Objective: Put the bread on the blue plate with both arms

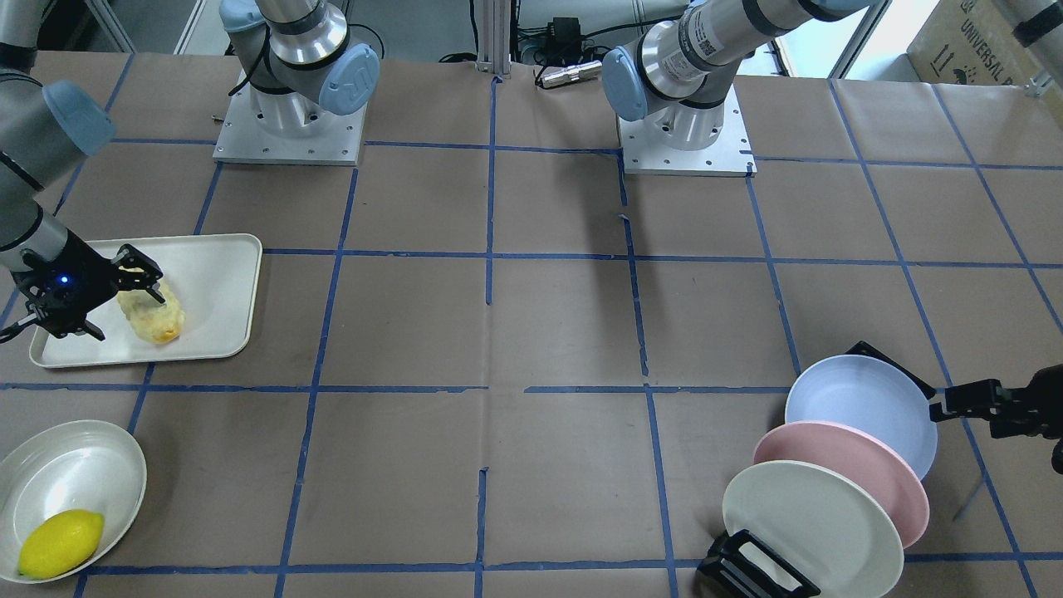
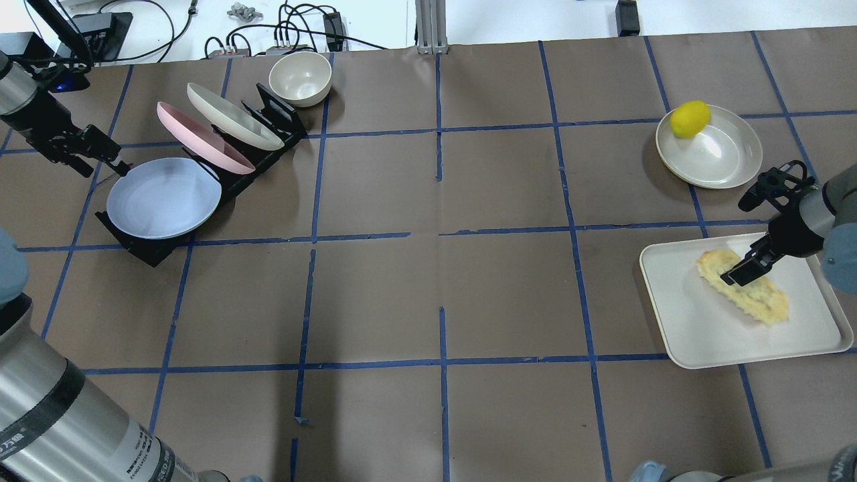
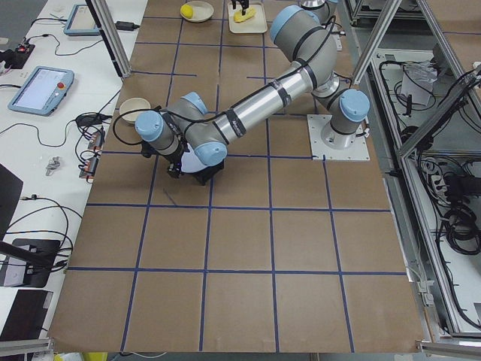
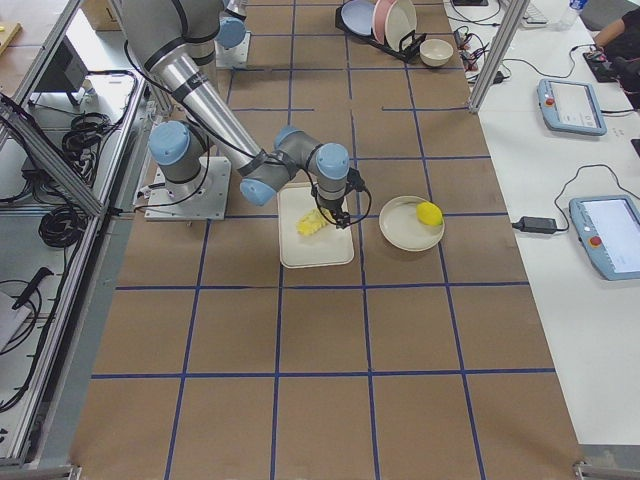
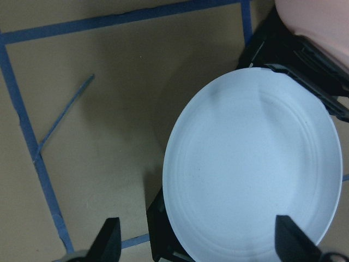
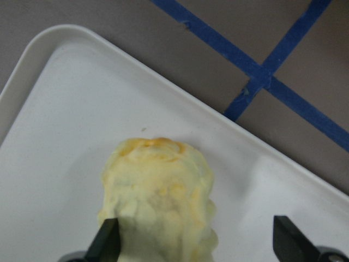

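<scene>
Straddling the bread [image 6: 155, 185], the right gripper [image 6: 199, 243] is held wide. The left gripper [image 5: 196, 245] is also spread wide, the blue plate [image 5: 251, 174] just ahead.

my desk [image 2: 509, 294] is brown, crossed by a grid of blue tape. the bread [image 2: 743, 289] is pale yellow, golden-orange at one end; its tray [image 2: 703, 335] is off-white. the blue plate [image 2: 164, 197] is lavender-blue; i also see a pink plate [image 2: 201, 137], an off-white plate [image 2: 234, 115] and a black rack [image 2: 284, 120]. the lemon [image 2: 690, 118] is bright yellow. my right hand [image 1: 143, 274] is black with a blue light.
</scene>
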